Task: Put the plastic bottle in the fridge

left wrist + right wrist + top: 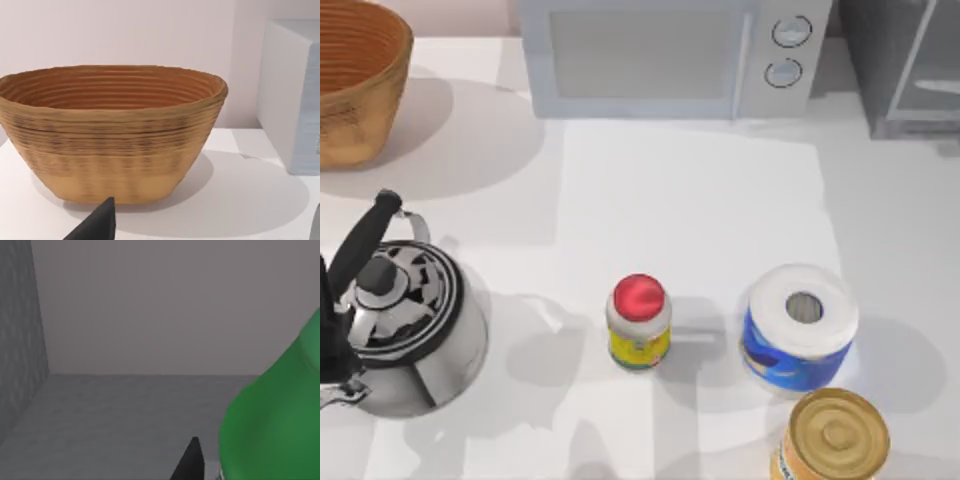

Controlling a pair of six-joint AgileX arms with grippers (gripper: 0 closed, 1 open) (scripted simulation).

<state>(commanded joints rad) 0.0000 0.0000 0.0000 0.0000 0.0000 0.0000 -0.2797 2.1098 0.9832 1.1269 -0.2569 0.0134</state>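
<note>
The plastic bottle (pixel 275 425), bright green and translucent, looms large and close in the right wrist view. Around it are inside surfaces: a dark grey side wall (pixel 20 340) and floor, and a paler pinkish-grey back wall. My right gripper (pixel 210 467) is shut on the plastic bottle; one dark fingertip (pixel 191 462) shows right beside it and the other is hidden behind it. From above, the fridge (pixel 910 60) stands at the table's far right corner, with its pale framed panel. My left gripper (pixel 207 230) hangs open, facing the basket.
A woven basket (pixel 355 80) sits at the far left, a white microwave (pixel 670 55) at the back centre. A steel kettle (pixel 405 320) stands at the left. A red-capped jar (pixel 639 322), a paper roll (pixel 800 325) and a tin can (pixel 835 435) stand near the front.
</note>
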